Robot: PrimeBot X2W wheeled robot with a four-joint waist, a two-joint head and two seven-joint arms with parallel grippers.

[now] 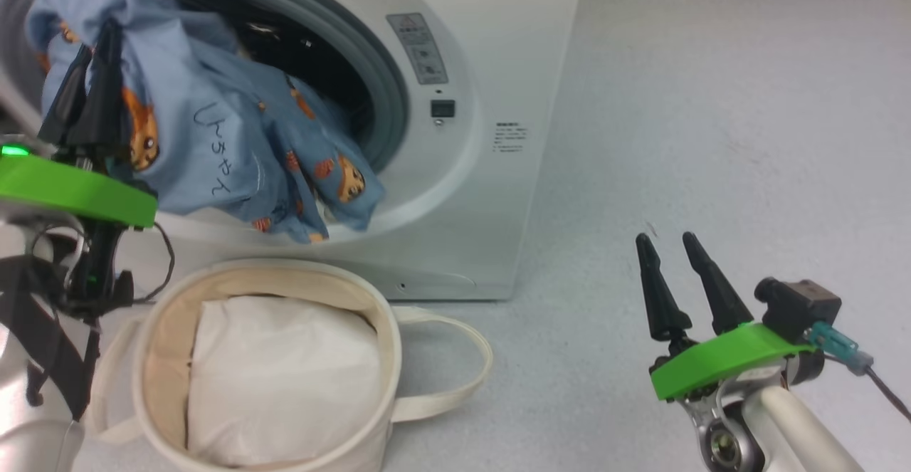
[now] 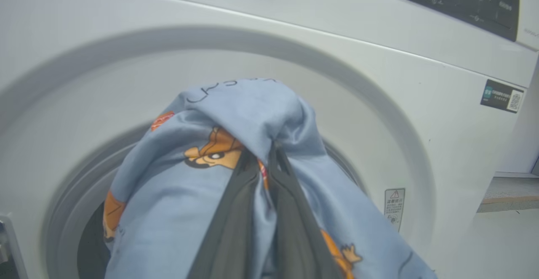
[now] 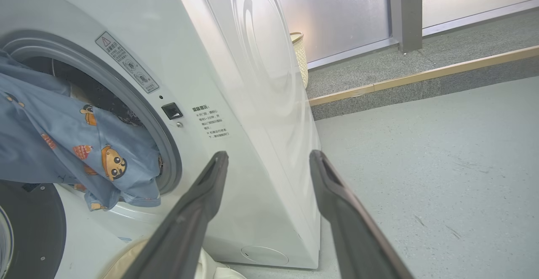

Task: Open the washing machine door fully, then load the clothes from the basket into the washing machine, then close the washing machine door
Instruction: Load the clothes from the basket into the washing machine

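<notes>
the washing machine (image 1: pixel 491 102) stands with its mouth uncovered, and the washing machine door (image 3: pixel 38 228) is swung out to the side of that mouth, its black rim showing in the right wrist view. the clothes (image 1: pixel 228 137), light blue with small orange figures, lie half in and half out of the washing machine: part of the fabric reaches back into the dark drum, while the rest spills over the grey ring and hangs down the white front below the opening. the left gripper (image 1: pixel 99 39) is up in front of the washing machine's opening with its two dark fingers pressed together on a bunched fold of the clothes, and the cloth drapes over both fingertips in the left wrist view. the basket (image 1: pixel 384 329) sits on the floor (image 1: pixel 712 137) just in front of the washing machine, right under the hanging fabric, with a plain white cloth (image 1: pixel 285 372) inside it. the right gripper (image 1: pixel 667 237) hovers off to the washing machine's side, well apart from it, fingers spread wide and holding nothing.
</notes>
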